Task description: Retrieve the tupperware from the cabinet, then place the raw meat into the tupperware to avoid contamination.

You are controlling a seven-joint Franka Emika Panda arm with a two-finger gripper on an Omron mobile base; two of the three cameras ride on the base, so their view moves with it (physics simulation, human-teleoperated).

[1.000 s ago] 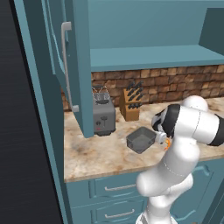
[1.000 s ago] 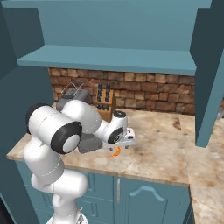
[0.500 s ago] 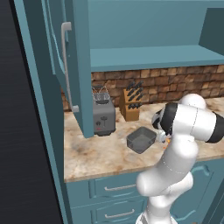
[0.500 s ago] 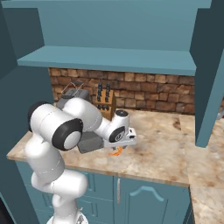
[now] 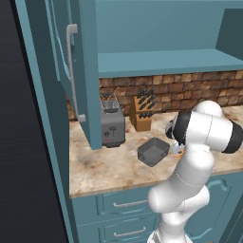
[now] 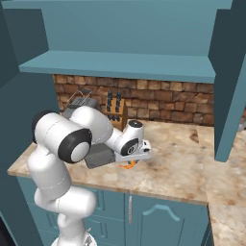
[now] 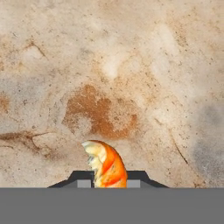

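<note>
Even, soft rendered light, faint shadows, no glare or blur.

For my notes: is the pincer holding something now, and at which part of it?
Yes. The pincer is closed on the raw meat, gripping its lower end; the curved tip sticks out beyond the fingertips.

A mottled beige-and-rust stone countertop (image 7: 131, 78) is seen, with a darker brown blotch on it. The small curved raw meat piece (image 7: 106, 165) is coloured orange, fading to cream. The rounded plastic tupperware tub (image 5: 153, 151) is dark grey. The wall cabinet (image 5: 156, 38) is teal-blue, and the brick backsplash (image 6: 158, 101) is patterned red-brown.
</note>
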